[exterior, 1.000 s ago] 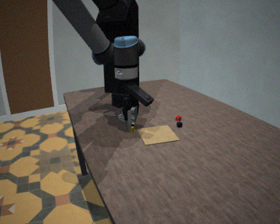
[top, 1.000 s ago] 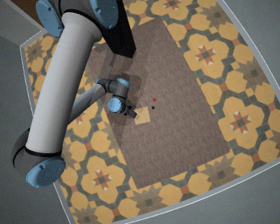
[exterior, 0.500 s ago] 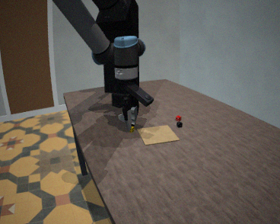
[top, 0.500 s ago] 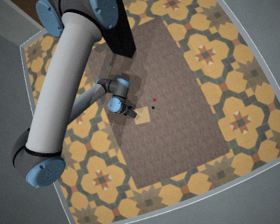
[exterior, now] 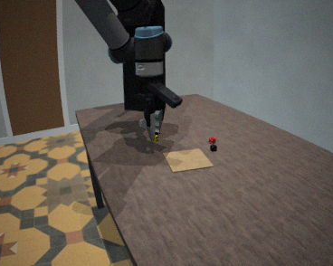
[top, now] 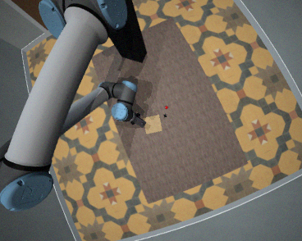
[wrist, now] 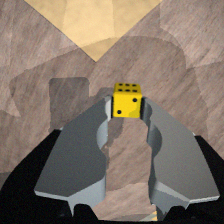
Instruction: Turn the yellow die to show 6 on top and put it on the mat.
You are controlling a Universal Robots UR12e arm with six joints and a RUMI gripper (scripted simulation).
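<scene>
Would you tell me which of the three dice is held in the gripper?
The yellow die, clamped between the gripper fingers; the red die and black die sit free beyond the mat.

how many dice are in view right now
3. The yellow die is clamped in the end effector, just short of the mat. The red die and black die sit together on the table beyond the mat.

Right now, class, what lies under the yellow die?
The yellow die is clamped in the gripper, with brown table beneath it, not the mat. Whether it touches the table, and its bottom face, cannot be seen.
</scene>
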